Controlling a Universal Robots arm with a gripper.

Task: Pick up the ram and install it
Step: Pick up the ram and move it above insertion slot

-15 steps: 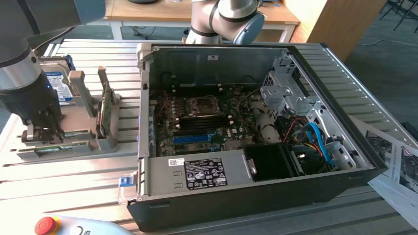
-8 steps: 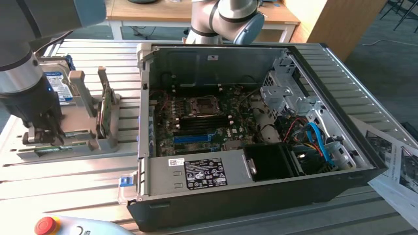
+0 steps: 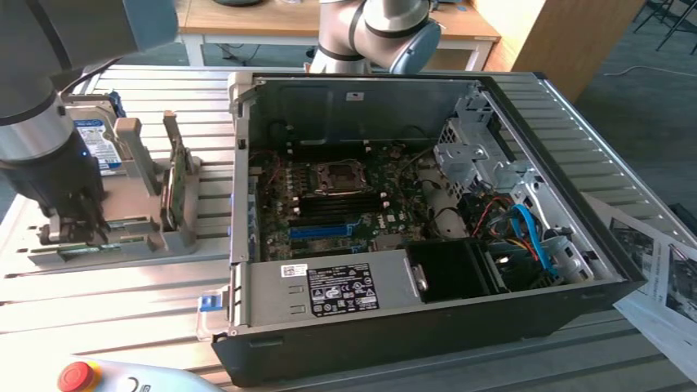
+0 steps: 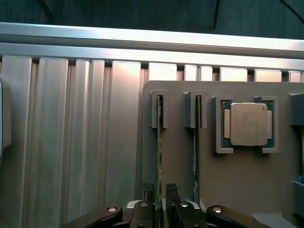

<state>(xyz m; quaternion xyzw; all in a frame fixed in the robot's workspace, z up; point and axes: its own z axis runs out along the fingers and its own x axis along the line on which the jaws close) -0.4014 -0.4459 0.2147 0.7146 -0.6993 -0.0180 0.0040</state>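
The ram (image 4: 159, 142) is a thin green stick standing on edge in a slot of a grey holder (image 4: 180, 166). My gripper (image 4: 160, 206) is down over the middle of it, one dark finger (image 4: 149, 204) on each side. Narrow gaps show between the fingers and the stick, so the jaws stand open around it and do not clamp it. A second green stick (image 4: 195, 152) stands in the neighbouring slot. In the exterior view my gripper (image 3: 78, 233) reaches down into the holder (image 3: 142, 245) at that view's left, beside the open computer case (image 3: 436, 327).
A processor chip (image 4: 248, 124) lies in a pocket of the holder. The holder also carries a hard drive (image 3: 104, 143) and an upright green card (image 3: 172, 196). Inside the case the motherboard (image 3: 326, 212) has blue slots (image 3: 326, 231). A red stop button (image 3: 77, 376) sits at the front.
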